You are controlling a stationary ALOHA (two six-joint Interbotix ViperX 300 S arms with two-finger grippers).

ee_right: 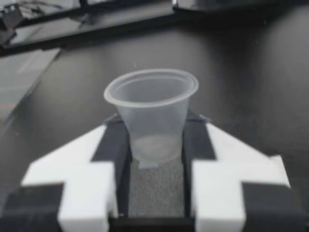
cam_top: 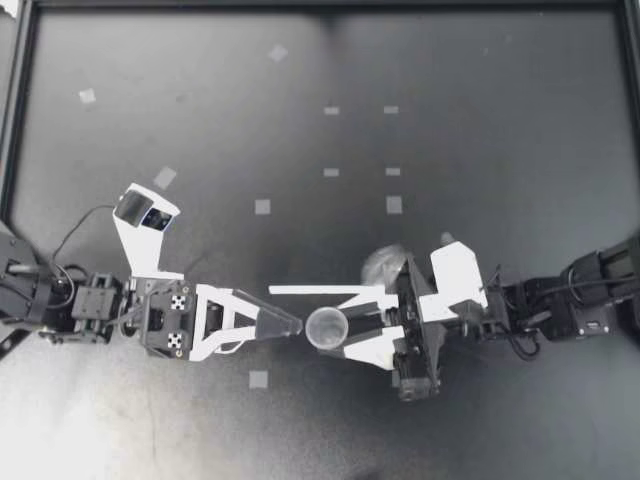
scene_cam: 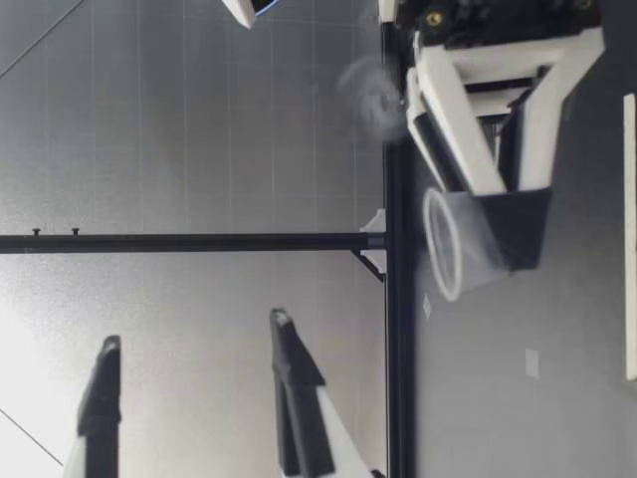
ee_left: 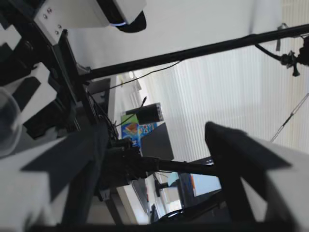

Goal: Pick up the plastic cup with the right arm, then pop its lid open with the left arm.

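My right gripper (cam_top: pixel 338 328) is clamped on a clear plastic cup (cam_top: pixel 325 328). In the right wrist view both fingers (ee_right: pixel 112 145) press the lower part of the cup from two sides, and it stands upright with its open rim upward and nothing visible inside. Its base hangs above the black table (cam_top: pixel 480 100). The cup is near the middle of the table's near half, between my two arms. My left gripper (cam_top: pixel 292 325) points at the cup from the other side, its tip just beside the rim in the top view. Its fingers (scene_cam: pixel 289 398) stand wide apart with nothing between them, lifted above the tabletop in the low view. Small grey tape squares (cam_top: pixel 262 206) dot the table farther out, well apart from the cup. A blurred pale shape (cam_top: pixel 385 262) lies beside my right arm, too unclear to name. A black frame rail (cam_top: pixel 20 100) borders the table.
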